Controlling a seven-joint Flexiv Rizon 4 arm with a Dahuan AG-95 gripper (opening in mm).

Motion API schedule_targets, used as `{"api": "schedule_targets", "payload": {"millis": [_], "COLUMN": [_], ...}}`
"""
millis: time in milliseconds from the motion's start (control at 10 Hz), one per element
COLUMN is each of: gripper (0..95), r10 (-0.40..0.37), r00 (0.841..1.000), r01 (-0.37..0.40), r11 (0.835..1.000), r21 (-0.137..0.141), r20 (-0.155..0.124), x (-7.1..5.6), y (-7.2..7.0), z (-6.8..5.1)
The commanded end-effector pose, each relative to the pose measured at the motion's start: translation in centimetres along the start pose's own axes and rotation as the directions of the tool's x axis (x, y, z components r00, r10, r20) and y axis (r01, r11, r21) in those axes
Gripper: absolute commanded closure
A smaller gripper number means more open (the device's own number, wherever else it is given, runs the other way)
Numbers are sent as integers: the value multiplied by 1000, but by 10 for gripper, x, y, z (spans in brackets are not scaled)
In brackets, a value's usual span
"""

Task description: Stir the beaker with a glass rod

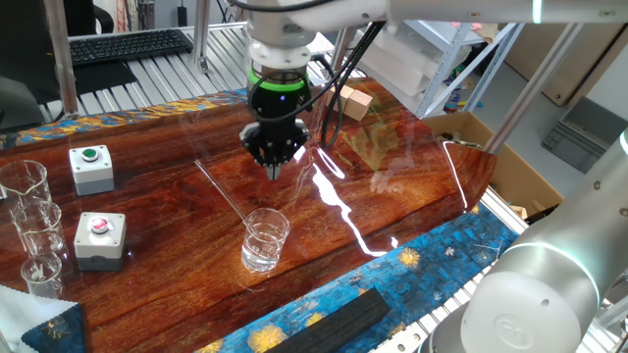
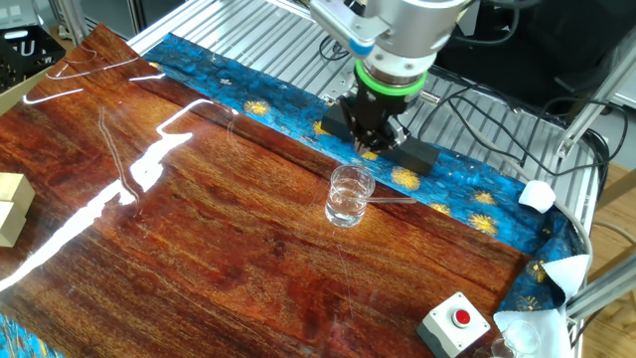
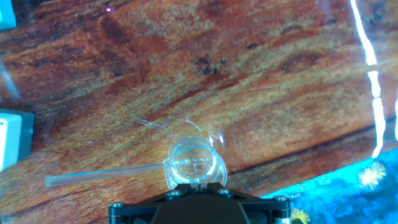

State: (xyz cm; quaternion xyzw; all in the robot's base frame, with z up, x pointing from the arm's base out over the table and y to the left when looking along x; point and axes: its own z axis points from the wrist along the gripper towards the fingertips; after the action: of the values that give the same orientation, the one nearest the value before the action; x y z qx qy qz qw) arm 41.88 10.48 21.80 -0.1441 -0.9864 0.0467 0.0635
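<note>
Right under the hand-view lens sits the black hand (image 3: 198,198) body, w/ the beaker (image 3: 196,165) just past it on the bench (image 3: 261,93). One clear beaker here, a little clear liquid in the bottom; the glass rod (image 3: 106,174) leans in it, one end inside, the other end sticking out over the rim to the left in that view.

Surface: glossy reddish-brown wood grain, strong white light streaks reflected across it. A blue cloth strip (image 2: 467,204) w/ yellow swirl print runs along the edges. Beyond that, ribbed aluminium framing (image 1: 147,74) and a black keyboard (image 1: 128,44) at the back; open cardboard box (image 1: 491,147) off to the side (contents not clear).

Hand (image 1: 274,167) hangs above the bench pointing straight down, green light ring on the wrist, fingers together and empty — not touching rod or beaker, which stand just in front of it in one fixed view.

Writing: none readable. Beaker graduations too faint to read.

Counts:
- task beaker: 1
- rod: 1
- other clear beakers (image 1: 29,230): 3, grouped at the bench edge
- button boxes: 2, grey — green button box (image 1: 90,167) and red button box (image 1: 100,238)
- light wooden blocks (image 1: 355,101): a couple at the far side, exact no. unclear
- black flat bar (image 1: 339,319): 1, on the blue strip
</note>
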Motion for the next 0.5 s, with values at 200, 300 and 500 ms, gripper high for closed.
{"api": "schedule_targets", "payload": {"millis": [200,300,500], "gripper": [950,950,950], "r10": [27,28,29], "r00": [1000,1000,999], "r01": [-27,-28,-30], "r11": [999,1000,999], "r21": [19,9,13], "r20": [-6,-6,28], "x": [-2,-2,-2], "y": [5,5,5], "z": [5,5,5]}}
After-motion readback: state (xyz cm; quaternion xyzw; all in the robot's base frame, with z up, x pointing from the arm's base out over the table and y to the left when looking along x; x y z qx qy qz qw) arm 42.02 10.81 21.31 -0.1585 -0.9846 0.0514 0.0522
